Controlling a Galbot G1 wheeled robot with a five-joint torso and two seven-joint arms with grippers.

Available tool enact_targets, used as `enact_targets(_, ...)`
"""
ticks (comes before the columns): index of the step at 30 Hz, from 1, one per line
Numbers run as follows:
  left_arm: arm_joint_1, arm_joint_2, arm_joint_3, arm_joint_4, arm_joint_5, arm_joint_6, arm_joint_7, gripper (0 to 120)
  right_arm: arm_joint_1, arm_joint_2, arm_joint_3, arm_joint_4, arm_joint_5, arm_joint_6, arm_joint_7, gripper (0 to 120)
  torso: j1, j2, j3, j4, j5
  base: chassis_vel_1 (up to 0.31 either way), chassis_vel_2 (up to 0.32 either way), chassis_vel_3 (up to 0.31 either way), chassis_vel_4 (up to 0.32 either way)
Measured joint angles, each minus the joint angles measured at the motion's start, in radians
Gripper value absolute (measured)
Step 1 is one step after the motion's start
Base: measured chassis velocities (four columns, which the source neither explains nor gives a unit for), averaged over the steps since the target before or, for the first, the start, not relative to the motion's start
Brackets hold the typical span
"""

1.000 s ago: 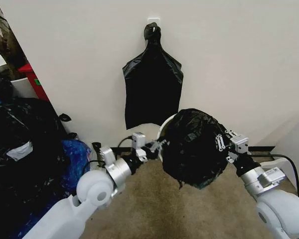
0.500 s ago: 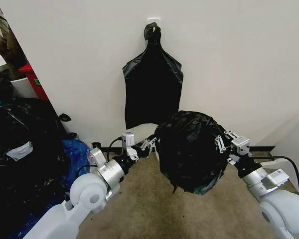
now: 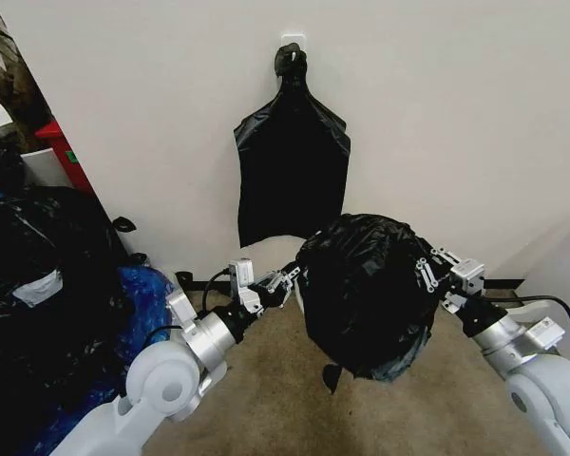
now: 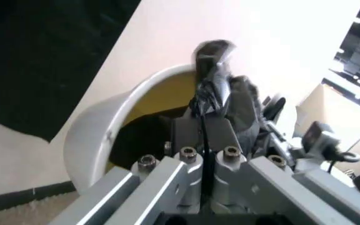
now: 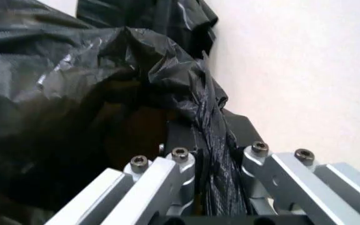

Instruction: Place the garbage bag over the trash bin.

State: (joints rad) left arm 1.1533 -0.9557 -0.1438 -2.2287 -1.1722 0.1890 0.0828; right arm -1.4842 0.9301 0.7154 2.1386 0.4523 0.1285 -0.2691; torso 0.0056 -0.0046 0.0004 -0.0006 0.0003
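Nearest the camera, at about seven o'clock in the head view, the left arm is seen reaching forward, and the left gripper (image 3: 287, 277) is brought against the left edge of the garbage bag (image 3: 366, 290). In the left wrist view its fingers (image 4: 202, 133) are pressed almost together, with a twisted strip of black plastic pinched between them. At about four o'clock the right arm is extended, and the right gripper (image 3: 426, 275) is set against the bag's right side. In the right wrist view the right fingers (image 5: 181, 140) are likewise closed to a narrow gap, and a gathered fold of the bag (image 5: 105, 93) is clamped in it.

Between the two grippers, near the centre of the head view, the crinkled black bag is draped over the trash bin (image 4: 99, 136), which is almost wholly covered; its white rolled rim and yellowish inside are seen in the left wrist view, just beyond the left fingers. The bag's loose lower edge hangs above the beige carpet (image 3: 285, 399).

Farther off, at twelve o'clock, a flat bunch of black bags (image 3: 292, 171) is hung on the white wall (image 3: 456, 114).
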Motion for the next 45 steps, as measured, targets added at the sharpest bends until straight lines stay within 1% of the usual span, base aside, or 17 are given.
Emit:
enact_targets(5,-0.014,-0.004,0.003,0.016,-0.006,-0.001,-0.012,0,0.002,0.001,0.002,-0.023,-0.006,0.008,0.000,4,0.000,0.000,0.000,0.0000,0.0000,0.000,0.000,0.000,0.000)
enact_targets(7,-0.018,-0.007,0.002,0.043,-0.009,-0.006,-0.022,0,-0.002,-0.002,0.014,-0.027,0.001,0.011,-0.003,4,0.000,0.000,0.000,-0.0001,-0.0001,0.000,0.000,0.000,0.000)
enact_targets(11,-0.019,-0.014,0.001,0.060,-0.017,-0.009,-0.029,0,-0.002,-0.009,0.022,-0.033,0.014,0.012,-0.008,4,0.000,0.000,0.000,0.0000,-0.0003,0.000,0.000,0.000,0.000)
enact_targets(15,-0.032,-0.019,-0.003,0.080,-0.049,-0.010,-0.039,0,0.000,-0.014,0.028,-0.041,0.032,0.019,-0.028,4,0.000,0.000,0.000,0.0000,-0.0001,0.000,0.000,0.000,0.000)
enact_targets(18,-0.040,-0.020,-0.005,0.092,-0.054,-0.011,-0.040,0,-0.001,-0.014,0.027,-0.036,0.042,0.021,-0.043,4,0.000,0.000,0.000,-0.0001,-0.0002,0.000,0.000,0.000,0.000)
enact_targets(23,-0.058,-0.021,-0.019,0.118,-0.065,-0.012,-0.041,0,-0.002,-0.016,0.028,-0.016,0.064,0.027,-0.122,4,0.000,0.000,0.000,0.0000,-0.0002,0.000,0.000,0.000,0.000)
enact_targets(32,-0.051,-0.014,-0.046,0.139,-0.090,-0.012,-0.028,0,-0.008,-0.017,0.037,-0.012,0.089,0.025,-0.185,4,0.000,0.000,0.000,0.0001,0.0000,0.000,0.000,0.000,0.000)
enact_targets(35,-0.048,-0.014,-0.050,0.159,-0.093,-0.012,-0.019,0,-0.019,-0.017,0.050,0.006,0.117,0.009,-0.241,4,0.000,0.000,0.000,-0.0001,-0.0005,0.000,0.000,0.000,0.000)
enact_targets(38,-0.046,-0.016,-0.050,0.163,-0.093,-0.012,-0.016,0,-0.020,-0.016,0.051,0.010,0.126,0.007,-0.257,4,0.000,0.000,0.000,0.0000,-0.0003,0.000,0.000,0.000,0.000)
enact_targets(41,-0.038,-0.017,-0.047,0.171,-0.092,-0.012,-0.012,0,-0.031,-0.016,0.069,0.024,0.154,-0.007,-0.322,4,0.000,0.000,0.000,0.0000,-0.0003,0.000,0.000,0.000,0.000)
enact_targets(45,-0.037,-0.019,-0.047,0.175,-0.092,-0.011,-0.013,0,-0.039,-0.016,0.074,0.036,0.175,-0.017,-0.352,4,0.000,0.000,0.000,-0.0001,-0.0001,0.000,0.000,0.000,0.000)
